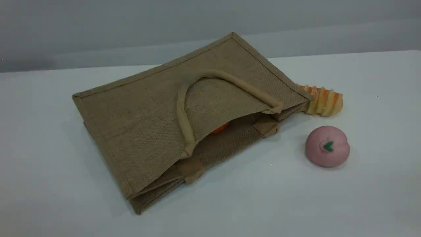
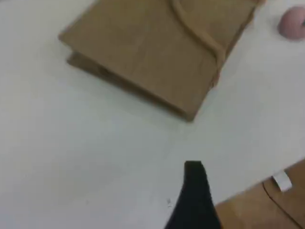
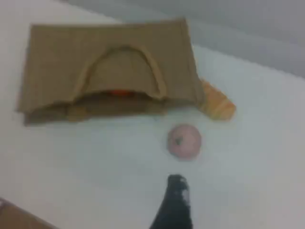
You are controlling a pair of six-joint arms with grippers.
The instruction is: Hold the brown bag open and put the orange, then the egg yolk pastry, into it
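The brown bag (image 1: 148, 121) lies flat on the white table, its mouth facing the front right and gaping a little under the upper loop handle (image 1: 182, 115). A sliver of the orange (image 1: 219, 129) shows inside the mouth, and again in the right wrist view (image 3: 119, 93). The egg yolk pastry is out of view. Neither arm appears in the scene view. One black fingertip (image 2: 194, 176) of my left gripper hovers over bare table, well short of the bag (image 2: 147, 52). A black fingertip (image 3: 177, 188) of my right gripper hangs in front of the bag (image 3: 109, 62). Both hold nothing.
A pink round bun (image 1: 327, 146) with a green leaf mark sits right of the bag's mouth. A long orange-striped twisted bread (image 1: 324, 100) lies against the bag's far right corner. A brown board (image 2: 267, 205) with a white tag shows at the left wrist view's lower right.
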